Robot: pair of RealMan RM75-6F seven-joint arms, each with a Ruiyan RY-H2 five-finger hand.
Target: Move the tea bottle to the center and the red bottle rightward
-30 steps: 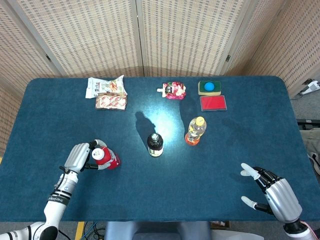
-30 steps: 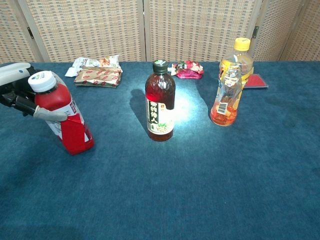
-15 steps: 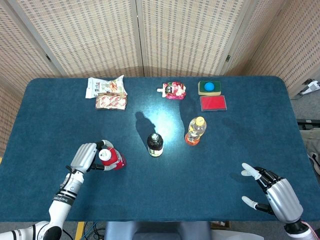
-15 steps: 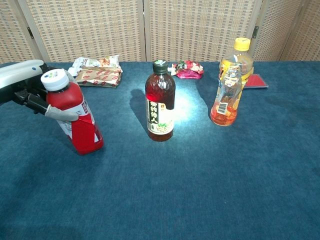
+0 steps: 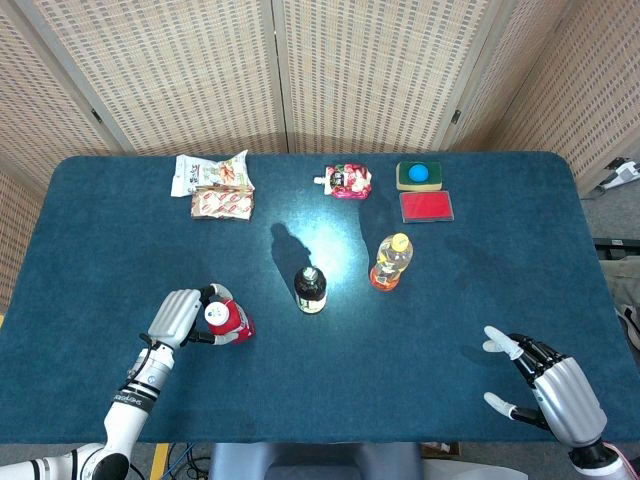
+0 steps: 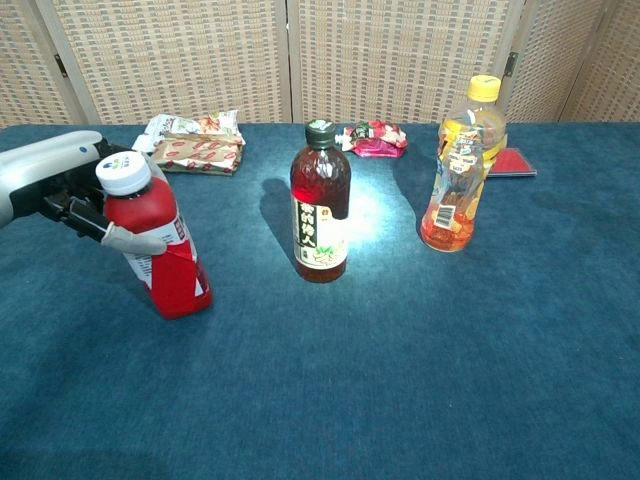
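Now the left hand (image 6: 62,190) grips the red bottle (image 6: 160,248) — fingers wrapped around it, bottle tilted. Right hand (image 5: 548,385) rests apart, fingers spread — tea bottle (image 6: 320,203) stands upright, untouched.

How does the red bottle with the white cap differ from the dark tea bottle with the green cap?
The red bottle with the white cap leans, gripped by the left hand; the dark tea bottle with the green cap stands upright, untouched. The red bottle is opaque, the tea bottle see-through. Both rest on the blue table.
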